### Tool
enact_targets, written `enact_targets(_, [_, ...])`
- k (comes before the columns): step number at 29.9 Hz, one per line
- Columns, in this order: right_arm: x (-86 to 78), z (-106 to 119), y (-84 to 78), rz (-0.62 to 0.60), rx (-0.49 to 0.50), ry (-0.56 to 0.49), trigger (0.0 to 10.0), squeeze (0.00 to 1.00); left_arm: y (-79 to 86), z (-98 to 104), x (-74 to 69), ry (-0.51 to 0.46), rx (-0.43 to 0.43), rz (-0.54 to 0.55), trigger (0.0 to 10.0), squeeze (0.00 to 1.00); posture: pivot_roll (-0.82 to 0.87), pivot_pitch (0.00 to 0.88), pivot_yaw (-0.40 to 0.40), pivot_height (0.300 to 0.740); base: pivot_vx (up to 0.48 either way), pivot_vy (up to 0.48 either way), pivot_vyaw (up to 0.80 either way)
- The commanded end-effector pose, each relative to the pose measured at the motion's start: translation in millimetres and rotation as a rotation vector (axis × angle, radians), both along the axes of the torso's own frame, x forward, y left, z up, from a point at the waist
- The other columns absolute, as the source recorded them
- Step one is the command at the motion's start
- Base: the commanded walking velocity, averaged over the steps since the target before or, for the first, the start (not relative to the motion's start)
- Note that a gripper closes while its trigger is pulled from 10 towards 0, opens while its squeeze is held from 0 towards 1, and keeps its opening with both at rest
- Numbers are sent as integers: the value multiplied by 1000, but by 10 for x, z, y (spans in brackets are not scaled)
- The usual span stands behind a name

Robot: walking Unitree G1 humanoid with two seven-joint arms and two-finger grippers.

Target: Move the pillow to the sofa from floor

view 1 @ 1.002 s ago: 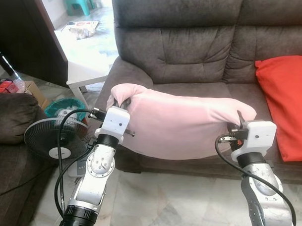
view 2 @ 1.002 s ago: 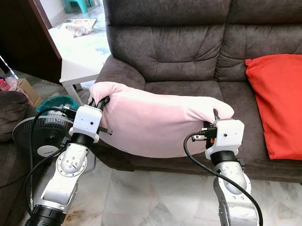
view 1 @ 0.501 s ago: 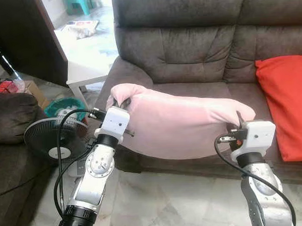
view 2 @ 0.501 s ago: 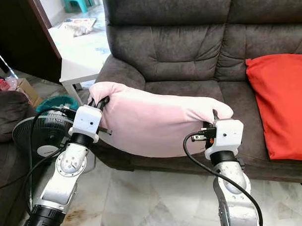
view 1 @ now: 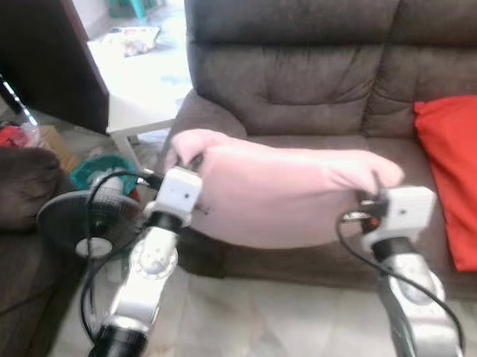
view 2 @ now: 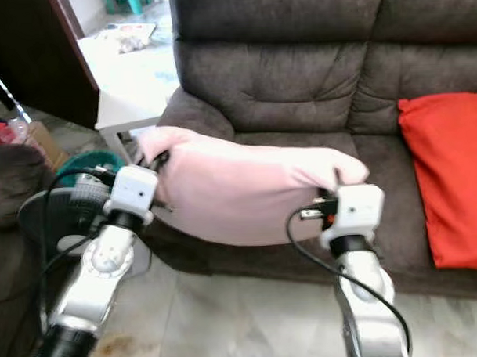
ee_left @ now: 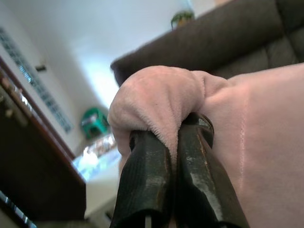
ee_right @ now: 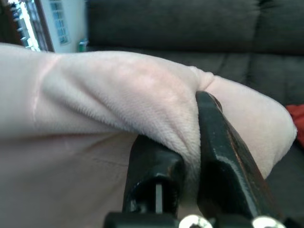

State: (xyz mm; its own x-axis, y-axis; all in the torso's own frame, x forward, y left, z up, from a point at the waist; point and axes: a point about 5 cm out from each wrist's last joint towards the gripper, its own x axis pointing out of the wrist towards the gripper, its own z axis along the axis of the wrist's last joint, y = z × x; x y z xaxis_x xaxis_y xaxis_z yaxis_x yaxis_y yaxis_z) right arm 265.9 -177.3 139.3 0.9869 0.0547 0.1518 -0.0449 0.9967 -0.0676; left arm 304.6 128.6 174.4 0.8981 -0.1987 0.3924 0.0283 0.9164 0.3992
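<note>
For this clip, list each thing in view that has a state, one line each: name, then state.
Pink pillow: lifted off the floor, held at both ends in front of the sofa seat.
Left claw: shut on a pillow corner.
Right claw: shut on the other corner.
Red pillow: lying on the sofa.
Sofa: left seat free.
Fan: on the floor, blades not discernible.

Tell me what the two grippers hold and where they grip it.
Both hold the pink pillow: the left gripper pinches its left corner, the right gripper pinches its right corner, fabric clamped between the fingers.
</note>
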Motion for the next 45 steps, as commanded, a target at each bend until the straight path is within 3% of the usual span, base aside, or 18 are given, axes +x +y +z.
enact_targets(1, [-26, 195, -104, -40, -6, -91, 10000, 0, -82, 85, -12, -37, -9, -24, 10000, 0, 72, 81, 34, 740, 386, 0, 0])
enact_targets(16, [-22, 223, -80, -24, -46, -91, 10000, 0, -73, 121, -3, -46, -10, -21, 10000, 0, 74, 81, 33, 740, 275, 0, 0])
enact_targets(27, [-30, 209, -57, 2, -51, -82, 10000, 0, -65, 111, 7, -38, -16, -13, 10000, 0, 75, 83, 30, 740, 277, 0, 777])
enact_targets(45, [-2, 138, -106, -33, -16, -42, 10000, 0, -70, 90, 10, -26, -18, -22, 10000, 0, 78, 84, 30, 740, 290, 0, 0])
